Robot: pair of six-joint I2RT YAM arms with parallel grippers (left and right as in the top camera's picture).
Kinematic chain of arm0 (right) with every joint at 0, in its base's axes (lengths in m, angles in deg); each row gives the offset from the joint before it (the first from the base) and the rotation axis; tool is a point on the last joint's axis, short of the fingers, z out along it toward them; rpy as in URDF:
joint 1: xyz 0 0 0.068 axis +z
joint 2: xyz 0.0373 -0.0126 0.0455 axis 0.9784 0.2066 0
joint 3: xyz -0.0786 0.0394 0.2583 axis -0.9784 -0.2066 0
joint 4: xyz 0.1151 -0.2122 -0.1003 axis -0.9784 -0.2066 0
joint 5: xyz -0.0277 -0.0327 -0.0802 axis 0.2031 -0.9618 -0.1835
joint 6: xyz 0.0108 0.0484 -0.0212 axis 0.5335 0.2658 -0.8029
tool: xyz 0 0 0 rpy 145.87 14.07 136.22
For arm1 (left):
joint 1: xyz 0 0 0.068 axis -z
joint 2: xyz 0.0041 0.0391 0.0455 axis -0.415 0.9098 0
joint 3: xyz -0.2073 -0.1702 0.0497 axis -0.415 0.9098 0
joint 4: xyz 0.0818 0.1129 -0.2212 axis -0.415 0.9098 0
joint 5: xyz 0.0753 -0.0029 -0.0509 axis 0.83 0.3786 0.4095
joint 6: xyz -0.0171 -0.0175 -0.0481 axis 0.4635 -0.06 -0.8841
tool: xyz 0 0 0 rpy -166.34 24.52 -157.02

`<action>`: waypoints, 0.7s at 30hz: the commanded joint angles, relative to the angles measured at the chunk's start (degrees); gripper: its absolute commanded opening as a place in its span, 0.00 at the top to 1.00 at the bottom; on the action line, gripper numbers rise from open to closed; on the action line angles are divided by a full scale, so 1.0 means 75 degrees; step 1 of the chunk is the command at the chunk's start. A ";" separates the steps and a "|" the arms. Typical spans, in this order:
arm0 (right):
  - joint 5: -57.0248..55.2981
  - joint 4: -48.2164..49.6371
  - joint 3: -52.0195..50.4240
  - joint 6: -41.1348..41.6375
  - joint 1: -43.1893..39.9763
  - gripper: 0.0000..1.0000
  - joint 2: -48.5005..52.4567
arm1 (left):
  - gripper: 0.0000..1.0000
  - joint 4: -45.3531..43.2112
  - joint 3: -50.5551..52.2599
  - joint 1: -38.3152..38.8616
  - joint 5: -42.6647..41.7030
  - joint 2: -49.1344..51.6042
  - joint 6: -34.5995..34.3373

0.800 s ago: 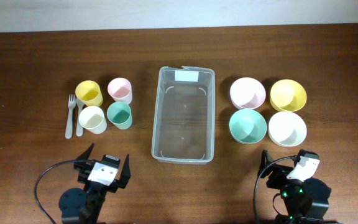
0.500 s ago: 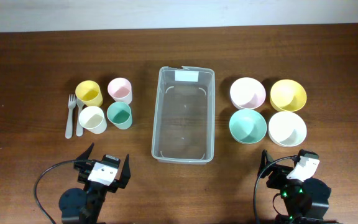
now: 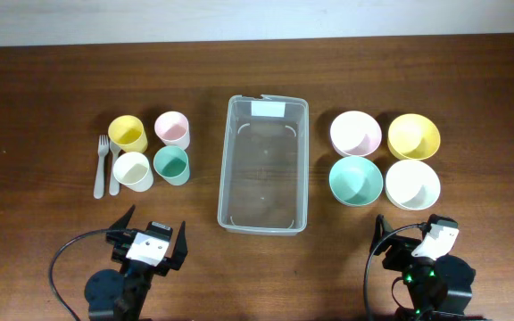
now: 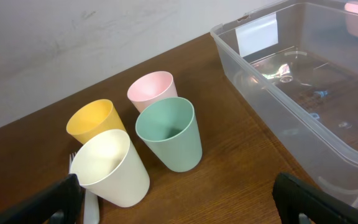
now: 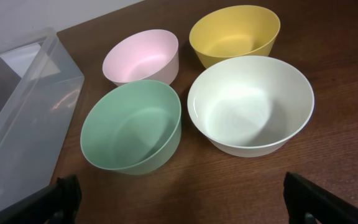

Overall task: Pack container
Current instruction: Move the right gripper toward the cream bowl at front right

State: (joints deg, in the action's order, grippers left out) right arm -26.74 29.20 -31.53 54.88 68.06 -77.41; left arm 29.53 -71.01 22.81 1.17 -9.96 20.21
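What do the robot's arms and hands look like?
The left arm and right arm are mostly black. The left hand and right hand each have two dark, pointed fingers with a white block behind them. A thin black cable loops beside the left arm, and another runs by the right arm. A small green light glows on the right arm.

Four bowls are sitting close together on the wooden desk [image 5: 347, 74]: pink bowl [image 5: 142, 57] and yellow bowl [image 5: 235, 34] behind, green bowl [image 5: 131, 127] and white bowl [image 5: 250, 104] in front, all upright. The clear container [image 5: 17, 118] is showing at left, near the green bowl. The end effector [image 5: 188, 204] is holding its dark fingers [image 5: 64, 198] wide apart at the bottom corners.
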 commanded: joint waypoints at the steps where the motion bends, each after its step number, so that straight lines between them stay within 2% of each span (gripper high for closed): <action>1: 0.0058 0.0009 -0.0041 -0.0058 0.0035 0.01 -0.0058 | 0.00 -0.0020 0.0079 0.0029 -0.0085 -0.0070 -0.0076; 9: 0.1241 0.0198 0.0175 -0.0058 0.0035 0.01 -0.0032 | 0.00 -0.0020 0.0079 0.0029 -0.0085 -0.0070 -0.0076; 13: 0.0997 0.0277 0.1311 -0.0058 0.0035 0.01 0.0463 | 0.00 -0.0020 0.0079 0.0029 -0.0085 -0.0070 -0.0076; 17: 0.0376 0.0184 0.2926 -0.0061 0.0035 0.01 0.1900 | 0.00 -0.0020 0.0079 0.0029 -0.0085 -0.0070 -0.0076; 21: 0.0117 -0.0624 0.4992 -0.0070 -0.0003 0.01 0.4436 | 0.00 -0.0020 0.0079 0.0029 -0.0085 -0.0070 -0.0076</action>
State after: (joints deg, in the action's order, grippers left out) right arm -22.85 27.87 -2.85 54.84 68.06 -56.01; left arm 29.46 -70.90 22.81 1.17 -10.04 20.21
